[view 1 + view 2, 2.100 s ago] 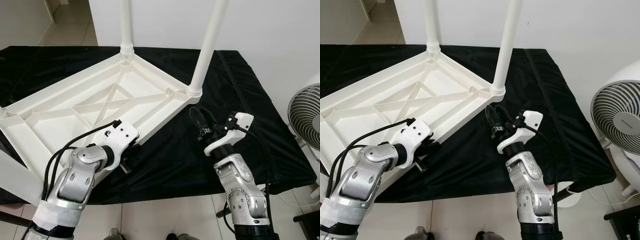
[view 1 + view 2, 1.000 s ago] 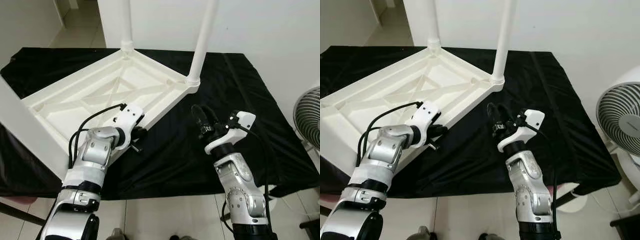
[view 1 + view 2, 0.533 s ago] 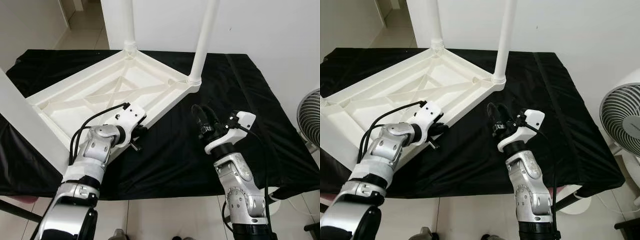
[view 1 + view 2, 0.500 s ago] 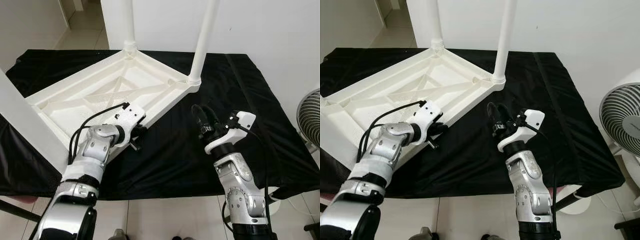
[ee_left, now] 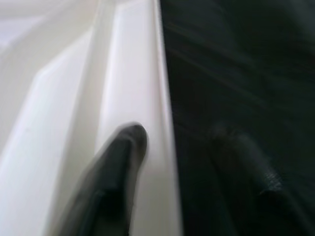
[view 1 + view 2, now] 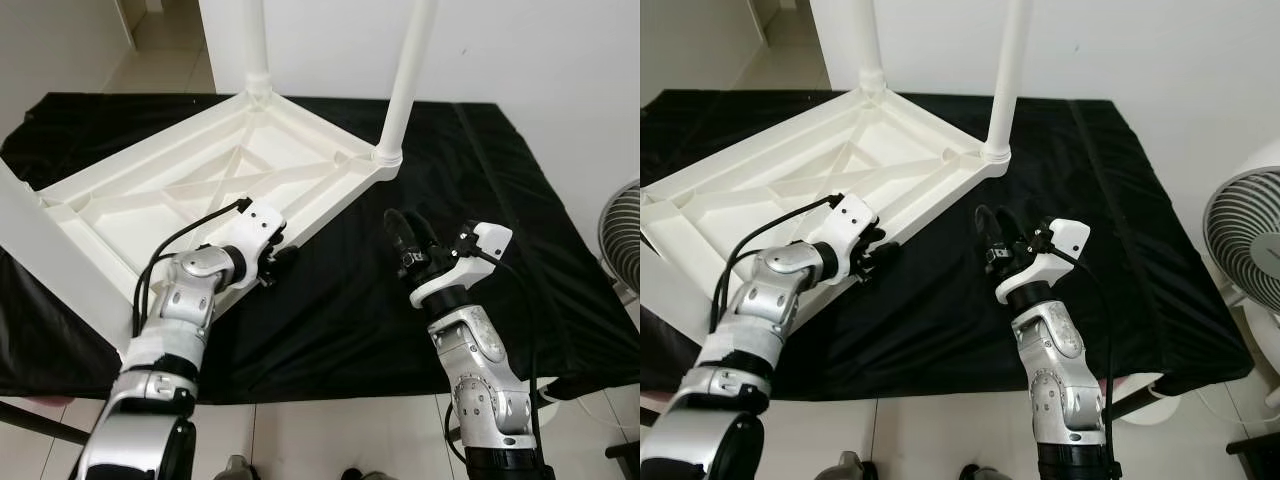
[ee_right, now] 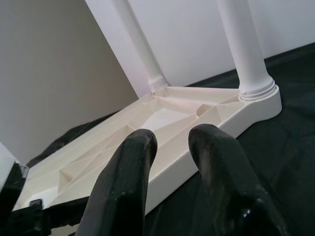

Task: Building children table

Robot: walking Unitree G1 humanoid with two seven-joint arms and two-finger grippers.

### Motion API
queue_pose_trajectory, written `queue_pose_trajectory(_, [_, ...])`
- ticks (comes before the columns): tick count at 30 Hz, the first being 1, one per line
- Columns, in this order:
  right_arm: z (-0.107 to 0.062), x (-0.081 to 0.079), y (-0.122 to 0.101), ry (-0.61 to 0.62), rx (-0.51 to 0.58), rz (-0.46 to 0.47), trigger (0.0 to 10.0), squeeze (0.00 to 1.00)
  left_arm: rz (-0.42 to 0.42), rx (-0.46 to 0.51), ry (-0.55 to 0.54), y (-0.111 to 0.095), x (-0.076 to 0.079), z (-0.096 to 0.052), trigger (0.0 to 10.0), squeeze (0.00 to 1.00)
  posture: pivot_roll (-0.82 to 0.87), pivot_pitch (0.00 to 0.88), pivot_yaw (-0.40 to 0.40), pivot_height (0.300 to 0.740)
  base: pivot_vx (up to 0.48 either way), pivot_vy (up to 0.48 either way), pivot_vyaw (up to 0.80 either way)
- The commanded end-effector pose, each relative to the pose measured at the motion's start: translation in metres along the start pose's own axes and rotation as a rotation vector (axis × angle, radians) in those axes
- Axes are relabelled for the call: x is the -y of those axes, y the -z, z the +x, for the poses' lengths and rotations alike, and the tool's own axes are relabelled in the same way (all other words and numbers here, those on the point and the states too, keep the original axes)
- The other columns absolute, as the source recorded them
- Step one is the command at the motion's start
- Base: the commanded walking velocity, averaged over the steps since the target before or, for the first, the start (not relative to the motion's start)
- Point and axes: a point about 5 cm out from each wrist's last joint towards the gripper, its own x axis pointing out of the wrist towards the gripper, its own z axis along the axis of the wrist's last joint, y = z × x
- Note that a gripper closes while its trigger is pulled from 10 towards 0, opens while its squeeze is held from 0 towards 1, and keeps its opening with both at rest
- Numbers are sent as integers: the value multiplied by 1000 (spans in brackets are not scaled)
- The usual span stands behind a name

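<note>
While the left gripper [image 6: 278,262] straddles the near rim of the upturned white table [image 6: 200,190], 1 finger [image 5: 118,162] on the plastic and 1 over the black cloth [image 6: 480,190], fingers apart, the right gripper [image 6: 992,238] hovers open just beside that rim. Closing squarely on the rim should prevent slipping. 3 legs [image 6: 405,80] stand in corner sockets

Left gripper shifts along the rim
Left gripper [image 6: 283,262] has closed in on the upturned table [image 6: 215,185] — one finger now over its edge; right unchanged.
</note>
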Motion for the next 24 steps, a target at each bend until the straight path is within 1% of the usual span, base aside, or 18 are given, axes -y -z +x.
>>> queue_pose_trajectory(1, [-2,3,5,8,-15,-7,10000,0,-9,57,-218,-1,1,-6,10000,1000,97,101,-19,740,0,0,0])
queue_pose_trajectory(2, [-1,4,6,9,-20,-11,10000,0,-6,81,-194,-2,8,-8,10000,639,97,101,-19,740,0,0,0])
queue_pose_trajectory(5, [-1,4,7,10,-22,-12,10000,0,-5,92,-185,-2,11,-10,10000,639,97,101,-19,740,0,0,0])
queue_pose_trajectory(6, [0,5,9,8,-29,-20,10000,0,-4,117,-170,-4,17,-14,10000,0,113,101,-26,740,0,0,0])
queue_pose_trajectory(7, [1,6,10,4,-36,-27,10000,0,-4,151,-158,-7,22,-18,10000,0,124,101,-31,740,0,0,0])
queue_pose_trajectory(8, [1,6,10,4,-36,-27,10000,0,-4,151,-158,-7,22,-18,10000,0,124,101,-31,740,0,0,0])
queue_pose_trajectory(10, [3,7,13,0,-47,-40,10000,0,3,197,-144,-11,28,-26,10000,0,124,101,-31,740,0,0,0])
queue_pose_trajectory(11, [3,7,13,0,-47,-40,10000,0,3,197,-144,-11,28,-26,10000,0,124,101,-31,740,0,0,0])
queue_pose_trajectory(12, [5,8,14,-2,-53,-48,10000,0,7,208,-143,-12,29,-30,10000,0,145,98,-38,740,0,0,0])
queue_pose_trajectory(14, [5,8,14,-2,-53,-48,10000,0,7,208,-143,-12,29,-30,10000,0,145,98,-38,740,0,0,0])
queue_pose_trajectory(16, [8,9,18,-9,-68,-67,10000,0,3,235,-118,-15,35,-40,10000,0,162,97,-48,740,0,0,0])
queue_pose_trajectory(17, [8,9,18,-9,-68,-67,10000,0,3,235,-118,-15,35,-40,10000,0,162,97,-48,740,0,0,0])
queue_pose_trajectory(18, [11,9,20,-13,-75,-80,10000,0,-2,253,-99,-17,39,-46,10000,0,166,96,-50,740,0,0,0])
queue_pose_trajectory(22, [11,9,20,-13,-75,-80,10000,0,-2,253,-99,-17,39,-46,10000,0,166,96,-50,740,0,0,0])
queue_pose_trajectory(23, [16,7,25,-32,-94,-102,10000,0,-12,274,-78,-18,47,-57,10000,0,180,95,-57,740,0,0,0])
queue_pose_trajectory(24, [16,7,25,-32,-94,-102,10000,0,-12,274,-78,-18,47,-57,10000,0,180,95,-57,740,0,0,0])
